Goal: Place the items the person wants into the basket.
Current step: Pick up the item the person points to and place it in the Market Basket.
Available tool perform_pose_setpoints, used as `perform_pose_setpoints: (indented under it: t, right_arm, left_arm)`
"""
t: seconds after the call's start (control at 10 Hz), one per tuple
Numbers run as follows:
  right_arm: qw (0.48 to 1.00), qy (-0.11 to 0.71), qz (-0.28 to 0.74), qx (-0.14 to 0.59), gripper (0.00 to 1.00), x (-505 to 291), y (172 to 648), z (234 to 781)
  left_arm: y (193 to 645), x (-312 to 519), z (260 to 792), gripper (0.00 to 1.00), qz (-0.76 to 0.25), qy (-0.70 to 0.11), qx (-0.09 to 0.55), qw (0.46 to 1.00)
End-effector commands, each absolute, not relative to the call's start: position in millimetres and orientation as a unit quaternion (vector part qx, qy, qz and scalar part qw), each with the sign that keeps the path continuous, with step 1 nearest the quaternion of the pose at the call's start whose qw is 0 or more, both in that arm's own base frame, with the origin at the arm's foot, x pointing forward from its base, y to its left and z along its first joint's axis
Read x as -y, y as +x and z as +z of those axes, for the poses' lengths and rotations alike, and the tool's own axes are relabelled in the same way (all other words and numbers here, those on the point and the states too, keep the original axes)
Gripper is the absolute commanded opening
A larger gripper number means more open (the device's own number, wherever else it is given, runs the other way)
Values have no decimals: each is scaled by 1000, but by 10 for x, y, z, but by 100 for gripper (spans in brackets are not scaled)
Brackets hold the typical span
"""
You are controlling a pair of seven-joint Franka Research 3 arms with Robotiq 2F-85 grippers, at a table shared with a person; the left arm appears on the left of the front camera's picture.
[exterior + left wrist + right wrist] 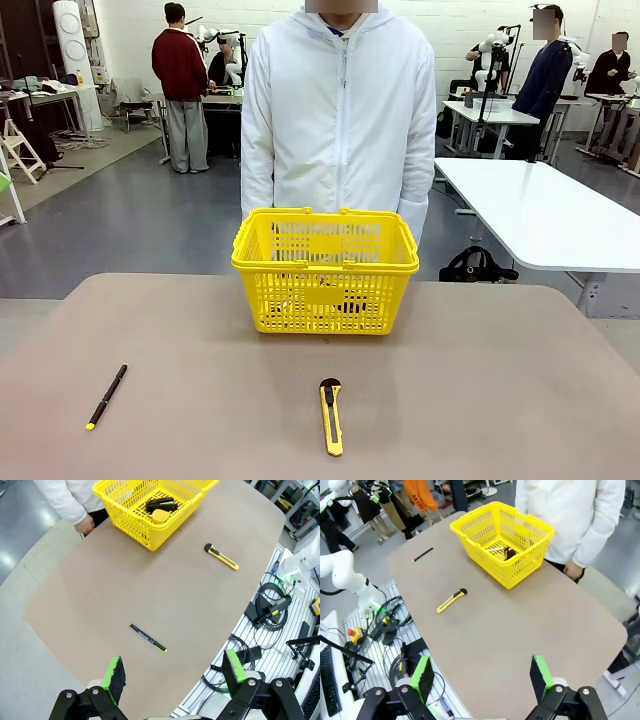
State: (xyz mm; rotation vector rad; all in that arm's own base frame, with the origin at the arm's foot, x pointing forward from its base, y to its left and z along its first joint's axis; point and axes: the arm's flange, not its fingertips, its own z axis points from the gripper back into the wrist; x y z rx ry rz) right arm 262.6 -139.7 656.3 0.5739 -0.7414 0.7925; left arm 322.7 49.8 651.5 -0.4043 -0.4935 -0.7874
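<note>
The yellow basket (325, 272) is set at the far side of the worktop (480, 400), just in front of the person (340, 110) in the white jacket. Inside the basket the tape measure (160, 516) is seen, with the marker (495, 549) lying near it. The utility knife (330, 417) and the pen (106, 396) lie well apart from the basket, on its near side. The left end effector (172, 675) and the right end effector (482, 675) are held open and empty, away from the basket.
</note>
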Motion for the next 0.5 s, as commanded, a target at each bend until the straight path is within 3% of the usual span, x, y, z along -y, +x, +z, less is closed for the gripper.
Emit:
perform_pose_setpoints:
  t: [0.0, 0.4]
  right_arm:
    - [812, 274, 379, 350, 100, 1412, 2638, 6580]
    - [812, 274, 379, 350, 100, 1412, 2638, 6580]
  left_arm:
    - [3223, -515, 6519, 100, -383, -197, 237, 871]
    - [3223, -515, 6519, 100, -383, -197, 237, 871]
